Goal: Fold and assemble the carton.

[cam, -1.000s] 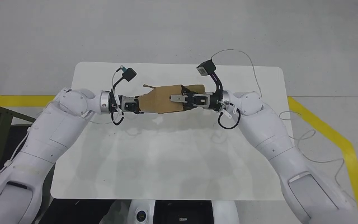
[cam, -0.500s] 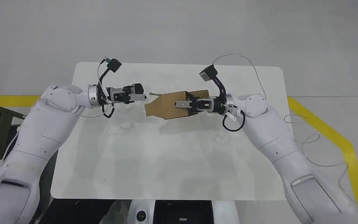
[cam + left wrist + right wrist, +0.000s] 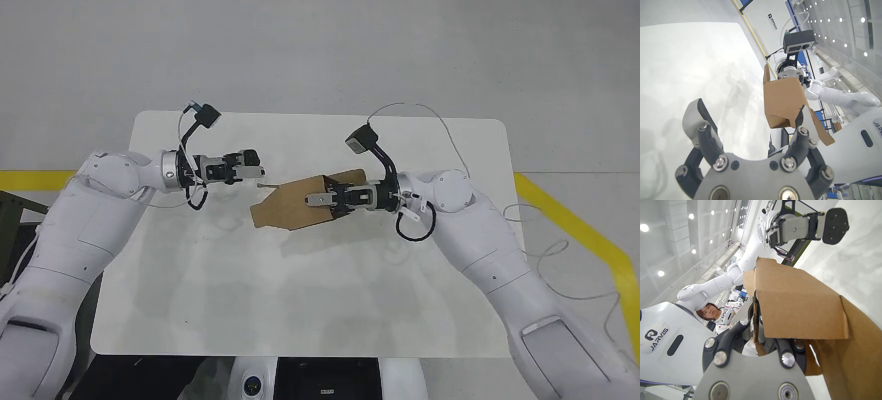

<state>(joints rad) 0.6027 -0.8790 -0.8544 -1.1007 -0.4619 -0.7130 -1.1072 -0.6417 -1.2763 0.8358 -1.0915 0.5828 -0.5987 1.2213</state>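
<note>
Carton [image 3: 296,205] grasped by right claw [image 3: 318,199]; left claw [image 3: 250,160] released, apart at far left.
Judged best: steady the right grip and press the left squarely onto the loose flap [image 3: 821,132].

Carton [image 3: 285,208] above table [image 3: 300,310] middle, open gap between it and left fingers [image 3: 702,117]

- We find the carton [image 3: 295,205] above the table [image 3: 300,310], lying lengthwise from left to right, over the table's far half
- At the carton's right end our right gripper [image 3: 322,198] is clamped on one of its walls, with the arm stretching away to the right
- Our left gripper [image 3: 252,158] is left of the carton and slightly behind it, near but apart, fingers spread and facing the carton's left end
</note>
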